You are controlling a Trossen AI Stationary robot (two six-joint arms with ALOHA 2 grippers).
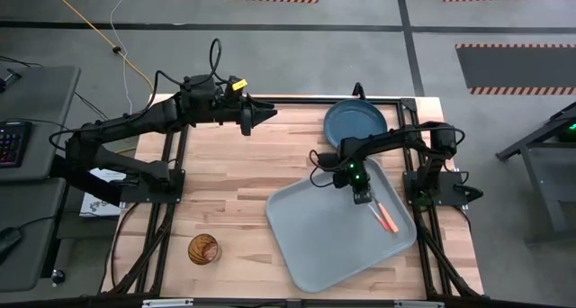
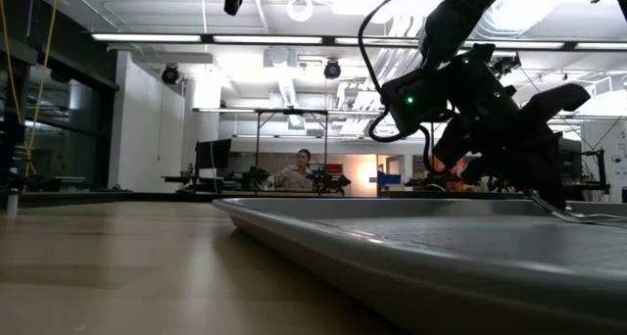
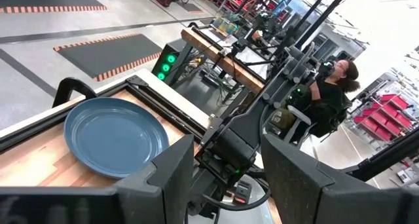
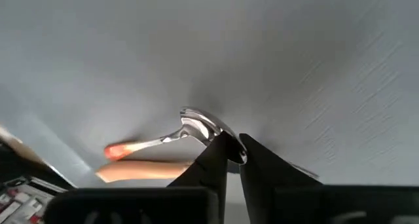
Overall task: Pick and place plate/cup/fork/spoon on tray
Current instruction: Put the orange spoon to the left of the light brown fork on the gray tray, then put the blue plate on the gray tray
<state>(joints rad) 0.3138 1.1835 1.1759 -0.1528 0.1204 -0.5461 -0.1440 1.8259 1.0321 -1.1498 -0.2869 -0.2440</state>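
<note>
The pale grey-blue tray (image 1: 324,236) lies on the table's near right part. The spoon (image 4: 196,127), with a silver bowl and pinkish-red handle, lies on the tray beside the orange-handled fork (image 4: 141,172); both show in the high view (image 1: 387,218). My right gripper (image 1: 363,196) stands over the tray at the spoon's bowl end, its fingers almost together (image 4: 234,155). My left gripper (image 1: 267,113) is open and empty, raised over the table's far middle. The teal-blue plate (image 1: 355,121) rests on the table at the far right. The amber cup (image 1: 203,249) stands near the left front. My right gripper comes from above, slanting down, with the tip of the spoon's silver bowl (image 4: 226,140) between its two fingertips. The spoon points away from the fingers. Its bowl and handle (image 4: 121,150) lie low on the tray's floor next to the fork's handle.
The black frame rails (image 1: 171,164) run along the table's left and far sides. The right arm's base (image 1: 432,182) stands by the tray's right edge. Bare wood (image 1: 225,191) lies between the cup and the tray. A person (image 2: 299,168) sits in the room behind.
</note>
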